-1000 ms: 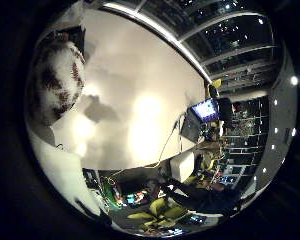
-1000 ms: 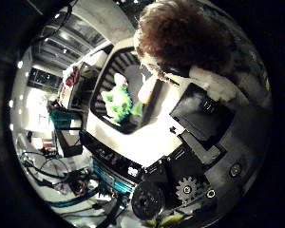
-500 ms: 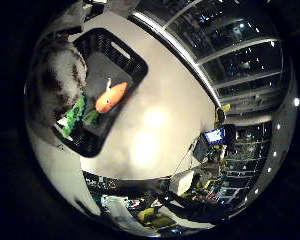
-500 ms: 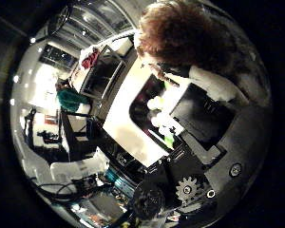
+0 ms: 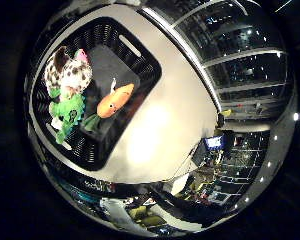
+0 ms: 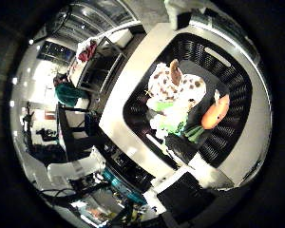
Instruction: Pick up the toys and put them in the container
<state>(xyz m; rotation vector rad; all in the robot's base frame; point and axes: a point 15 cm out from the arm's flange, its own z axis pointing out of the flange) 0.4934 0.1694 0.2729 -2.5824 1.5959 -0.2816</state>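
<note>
A black slotted basket [image 5: 151, 75] stands on a white table [image 5: 162, 132]. Inside it lie three toys: a white plush with brown spots [image 5: 67, 72], a green dinosaur [image 5: 67, 112] touching it, and an orange carrot with green leaves [image 5: 115, 100] beside them. My right hand [image 6: 185, 199] hovers well above the basket, a black and white finger of it reaching in from the bottom of the thumb side view. It holds nothing, and its fingers are drawn back from the toys.
The table's long edge runs beside a glass wall [image 5: 240, 55]. Past another edge stand dark shelving and chairs [image 6: 85, 123]. A lit laptop stands open at the far end of the table.
The spotted plush, held close to my palm a second ago, now lies in the basket on the green dinosaur. My hand has let it go and risen above the basket.
</note>
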